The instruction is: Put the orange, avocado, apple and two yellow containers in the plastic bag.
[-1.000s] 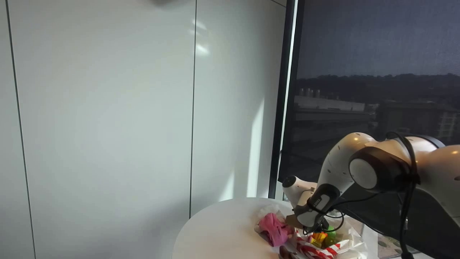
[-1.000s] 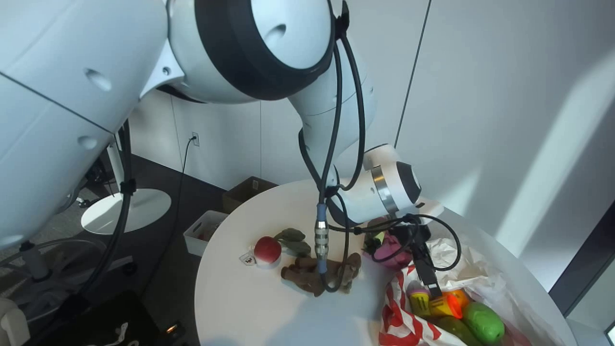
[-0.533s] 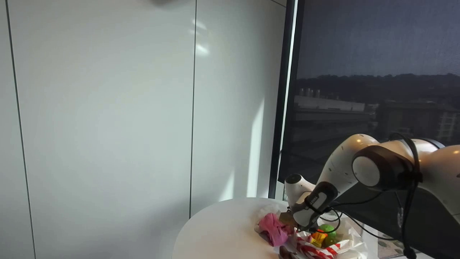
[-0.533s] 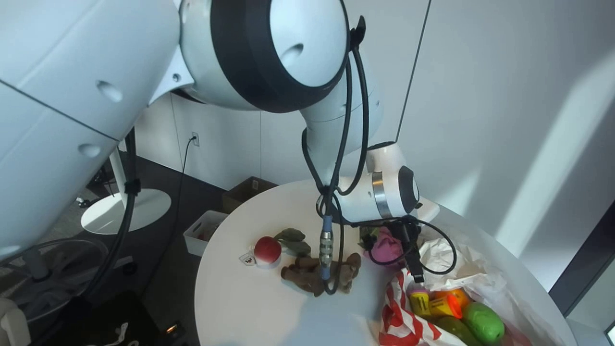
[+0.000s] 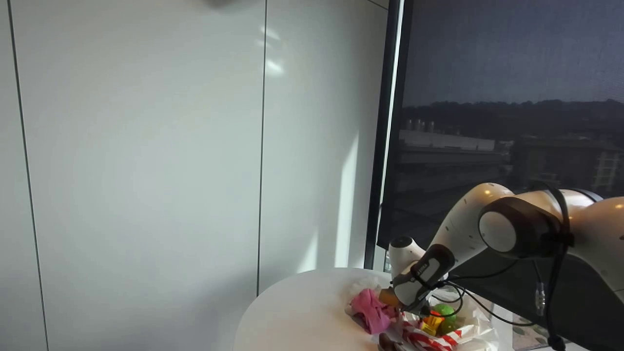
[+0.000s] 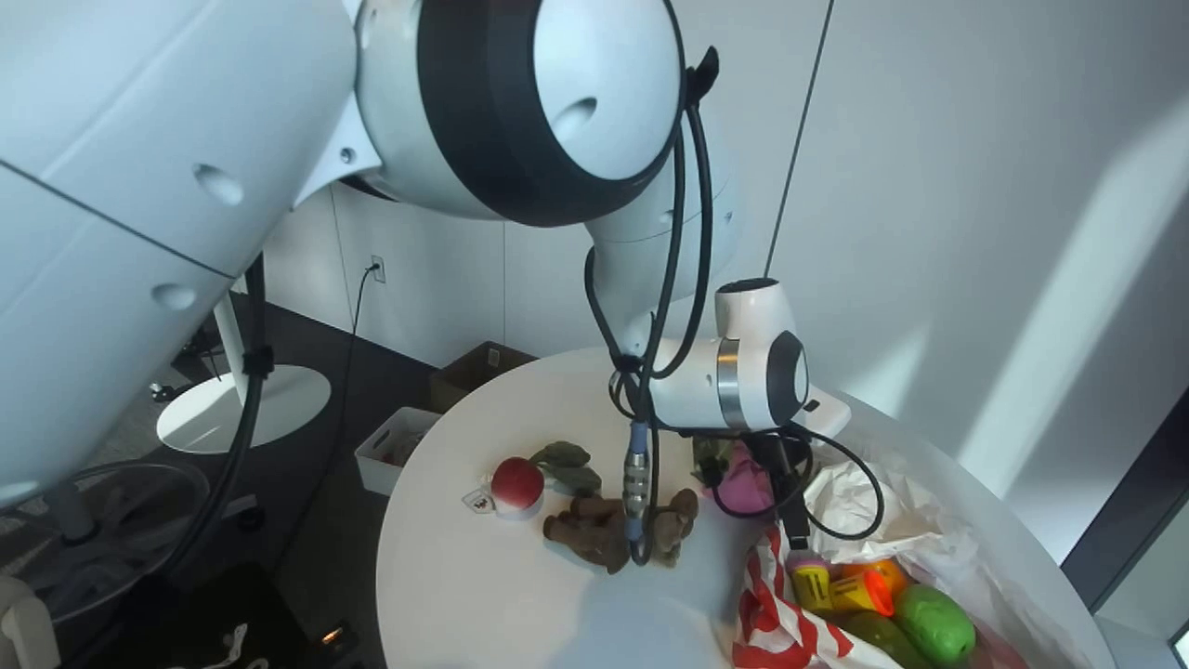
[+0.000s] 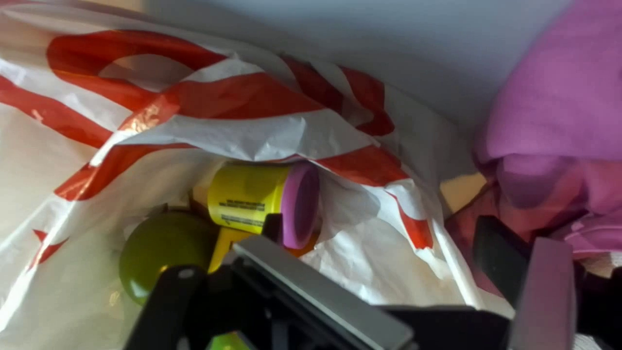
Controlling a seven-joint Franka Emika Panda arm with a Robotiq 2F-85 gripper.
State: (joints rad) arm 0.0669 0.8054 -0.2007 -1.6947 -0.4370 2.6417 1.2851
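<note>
The plastic bag (image 6: 778,618), white with red print, lies with its mouth spread at the table's edge. Inside are a yellow container with a purple lid (image 7: 248,197), a yellow container with an orange end (image 6: 859,592) and the orange (image 6: 887,569). Two green fruits also lie there, one bright green (image 6: 936,623) and one darker (image 7: 165,248); which is the avocado and which the apple I cannot tell. My gripper (image 7: 384,233) hangs above the bag's rim beside the containers. Its fingers stand wide apart, and bag film shows beyond the gap, with nothing held.
A pink cloth (image 6: 745,478) lies right against the bag, near the right finger in the wrist view. Farther along the round white table (image 6: 437,595) are a brown plush toy (image 6: 590,539) and a red round thing (image 6: 517,483). A white bin (image 6: 395,451) stands on the floor.
My gripper has drawn back from over the yellow containers toward the bag's rim and the pink cloth, and the wrist has turned more upright. The bag's contents look unmoved.
</note>
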